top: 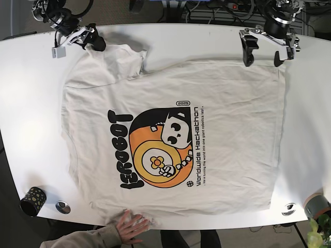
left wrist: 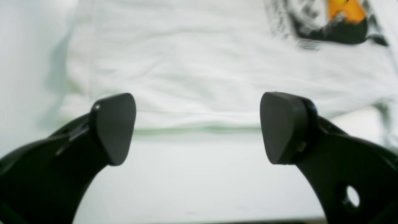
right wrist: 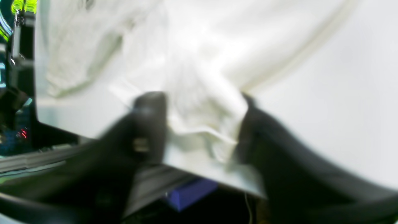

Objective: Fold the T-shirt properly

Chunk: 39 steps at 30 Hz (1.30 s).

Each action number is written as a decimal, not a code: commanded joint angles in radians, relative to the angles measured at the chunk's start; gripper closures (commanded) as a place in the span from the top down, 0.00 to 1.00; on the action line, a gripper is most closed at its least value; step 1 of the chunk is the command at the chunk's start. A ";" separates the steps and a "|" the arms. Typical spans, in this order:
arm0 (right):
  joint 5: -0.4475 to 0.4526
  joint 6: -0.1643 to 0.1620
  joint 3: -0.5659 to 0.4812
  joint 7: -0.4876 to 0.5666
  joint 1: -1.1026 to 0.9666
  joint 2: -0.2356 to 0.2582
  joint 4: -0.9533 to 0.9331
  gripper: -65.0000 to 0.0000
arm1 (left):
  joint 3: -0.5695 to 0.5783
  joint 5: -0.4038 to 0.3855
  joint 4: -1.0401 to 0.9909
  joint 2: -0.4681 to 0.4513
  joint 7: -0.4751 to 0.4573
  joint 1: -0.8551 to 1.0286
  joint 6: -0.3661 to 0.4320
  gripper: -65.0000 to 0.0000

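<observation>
The picture is blurred. The right gripper [right wrist: 202,130] has its two dark jaws set on either side of a bunched fold of the white T-shirt [right wrist: 199,77], the cloth lying between them in a ridge as they close. More of the shirt spreads away toward the top of the view over the white bench [right wrist: 342,109]. The gripper sits right at the bench edge; beyond it lie dark equipment and a blue object [right wrist: 189,193].
</observation>
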 commanded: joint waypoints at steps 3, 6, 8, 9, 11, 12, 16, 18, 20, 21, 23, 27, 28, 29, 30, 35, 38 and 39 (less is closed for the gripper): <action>-0.012 -0.005 0.004 -0.013 -0.011 -0.011 0.032 0.16 | -0.063 -0.037 0.017 0.022 0.020 -0.038 -0.002 0.91; -0.014 -0.005 0.006 -0.013 -0.011 -0.011 0.055 0.04 | -0.111 -0.105 0.014 0.026 0.061 -0.047 -0.002 0.91; -0.014 -0.005 0.006 -0.013 -0.011 -0.011 0.081 0.03 | -0.135 -0.163 0.003 0.021 0.092 -0.067 -0.002 0.91; -0.014 -0.005 0.006 -0.013 -0.011 -0.011 0.091 0.03 | -0.146 -0.191 -0.003 0.021 0.110 -0.078 -0.002 0.91; -0.014 -0.005 0.006 -0.013 -0.013 -0.011 0.110 0.02 | -0.169 -0.226 -0.015 0.021 0.152 -0.093 -0.002 0.91; -0.014 -0.005 0.006 -0.013 -0.016 -0.011 0.119 0.02 | -0.189 -0.240 -0.021 0.021 0.171 -0.098 -0.002 0.91; -0.015 -0.005 0.006 -0.013 -0.034 -0.011 0.147 0.02 | -0.244 -0.281 -0.074 0.022 0.225 -0.121 -0.012 0.91; -0.015 -0.005 0.006 -0.013 -0.039 -0.011 0.154 0.02 | -0.255 -0.291 -0.120 0.021 0.247 -0.147 -0.063 0.91; -0.015 -0.005 0.006 -0.013 -0.043 -0.011 0.151 0.02 | -0.301 -0.291 -0.175 0.022 0.280 -0.179 -0.131 0.91; -0.015 -0.005 0.006 -0.013 -0.043 -0.011 0.150 0.02 | -0.324 -0.289 -0.206 0.026 0.308 -0.197 -0.158 0.91; -0.015 -0.005 0.006 -0.013 -0.043 -0.011 0.153 0.02 | -0.338 -0.289 -0.252 0.026 0.357 -0.231 -0.210 0.91; -0.015 -0.005 0.006 -0.013 -0.053 -0.011 0.153 0.02 | -0.336 -0.289 -0.302 0.026 0.366 -0.237 -0.239 0.91; -0.015 -0.005 0.006 -0.013 -0.053 -0.011 0.153 0.03 | -0.335 -0.289 -0.316 0.024 0.368 -0.237 -0.239 0.91; -0.015 -0.005 0.006 -0.013 -0.053 -0.011 0.153 0.03 | -0.335 -0.289 -0.325 0.024 0.368 -0.239 -0.241 0.91; -0.015 -0.005 0.006 -0.013 -0.054 -0.011 0.153 0.03 | -0.335 -0.289 -0.338 0.026 0.368 -0.239 -0.241 0.91; -0.015 -0.005 0.007 -0.013 -0.054 -0.011 0.153 0.03 | -0.324 -0.289 -0.402 0.022 0.369 -0.283 -0.243 0.88; -0.015 -0.005 0.007 -0.013 -0.054 -0.011 0.153 0.03 | -0.272 -0.289 -0.427 0.019 0.369 -0.319 -0.243 0.65; -0.015 -0.005 0.007 -0.013 -0.054 -0.011 0.153 0.03 | -0.269 -0.289 -0.431 0.019 0.369 -0.322 -0.243 0.56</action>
